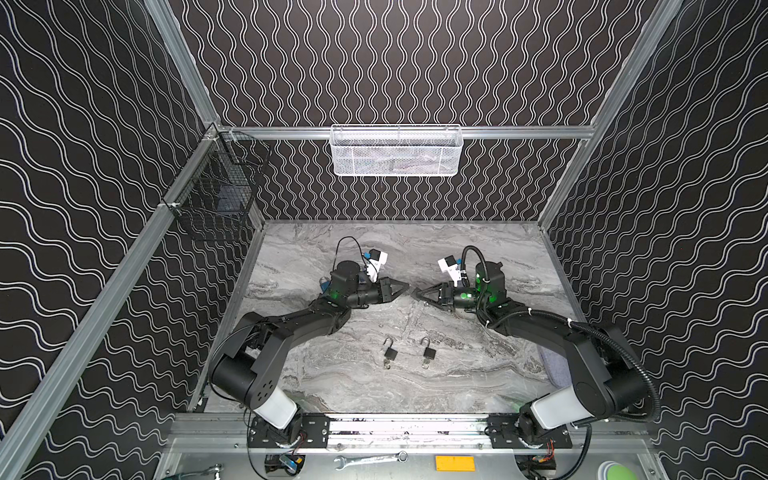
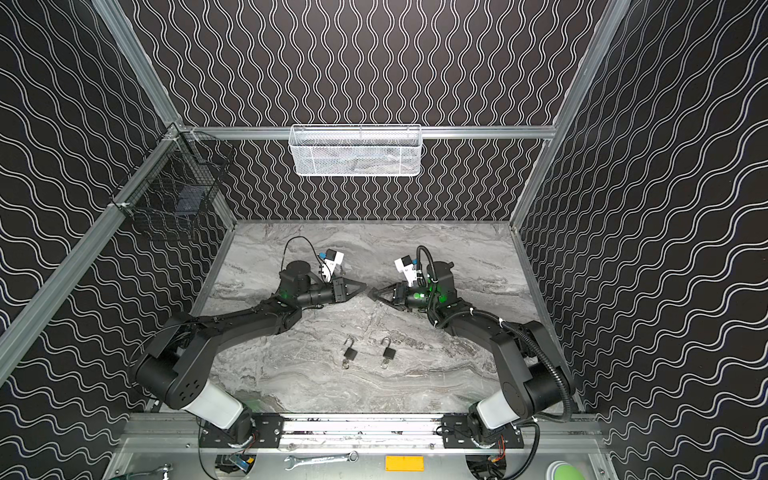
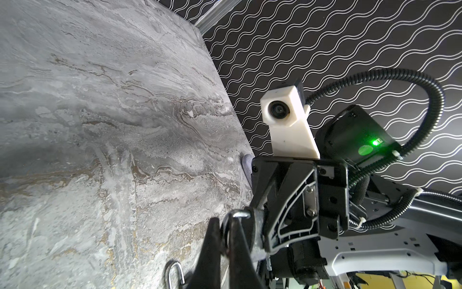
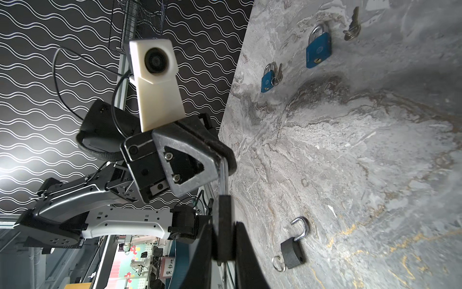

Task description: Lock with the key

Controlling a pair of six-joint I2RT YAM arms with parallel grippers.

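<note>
Both are clamped mid-table: right gripper (image 1: pixel 416 293) on the black metal padlock body (image 4: pixel 222 225), left gripper (image 1: pixel 404 286) on its silver shackle (image 4: pixel 223 176); pressing-in is needed.

Loose padlock (image 3: pixel 168 274) – cut off at the edge – only shackle visible.

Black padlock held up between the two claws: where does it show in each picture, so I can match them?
In a top view: held padlock, centre, between left gripper and right gripper.
In a top view: same central spot.
Left wrist: only its shackle, pinched in the left gripper.
Right wrist: its black body, clamped in the right gripper.
Shared landmark: the marbled table.
</note>
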